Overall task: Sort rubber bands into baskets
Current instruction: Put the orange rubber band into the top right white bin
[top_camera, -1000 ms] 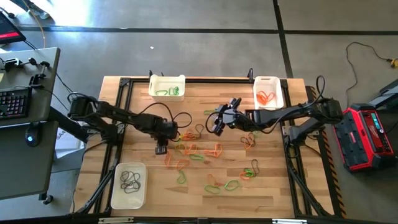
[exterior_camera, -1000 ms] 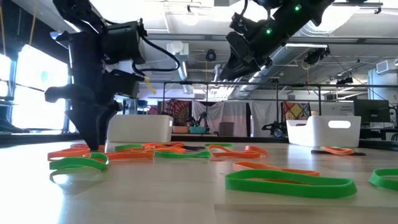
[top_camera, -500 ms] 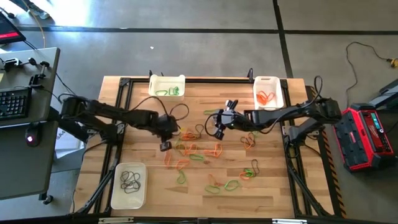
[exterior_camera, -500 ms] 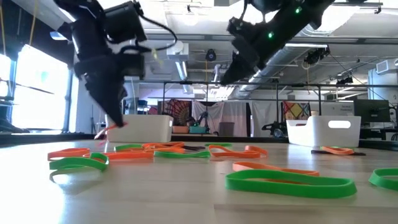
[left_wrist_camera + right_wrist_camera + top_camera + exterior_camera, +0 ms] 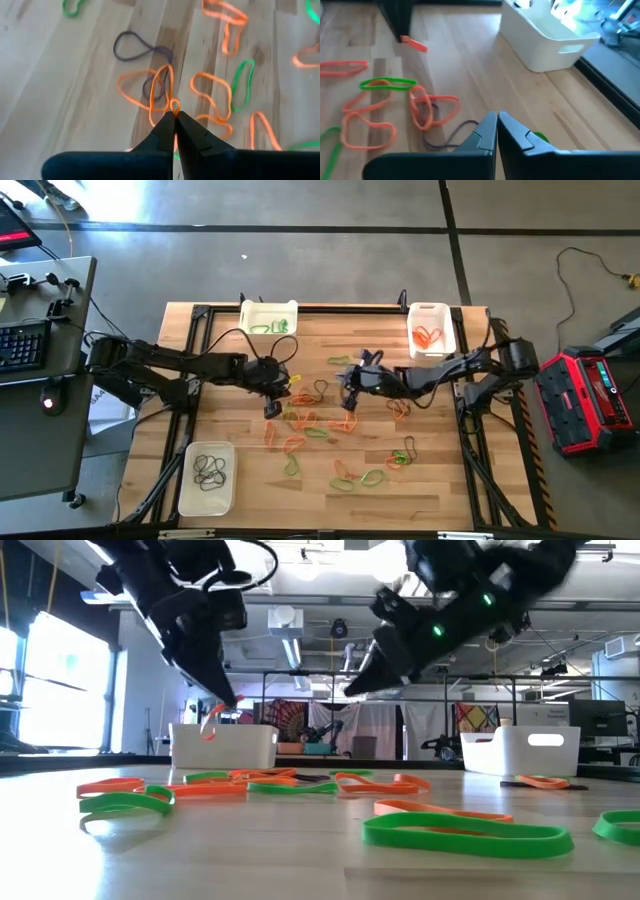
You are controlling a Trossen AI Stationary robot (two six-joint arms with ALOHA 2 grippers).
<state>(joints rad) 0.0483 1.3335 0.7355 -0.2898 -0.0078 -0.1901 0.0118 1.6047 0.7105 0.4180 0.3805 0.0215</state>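
Three baskets [image 5: 268, 317], two hands (left hand [image 5: 174, 116] pinching one orange band [image 5: 174, 106])

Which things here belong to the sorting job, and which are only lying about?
Job: rubber bands; baskets; left end effector, shut on an orange band.

Lying about: keyboard, mouse, red case.

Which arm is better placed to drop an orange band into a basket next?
Left, probably. The left tool is shut on an orange band, lifted off the table. The right tool looks shut and empty, hanging over the loose bands.
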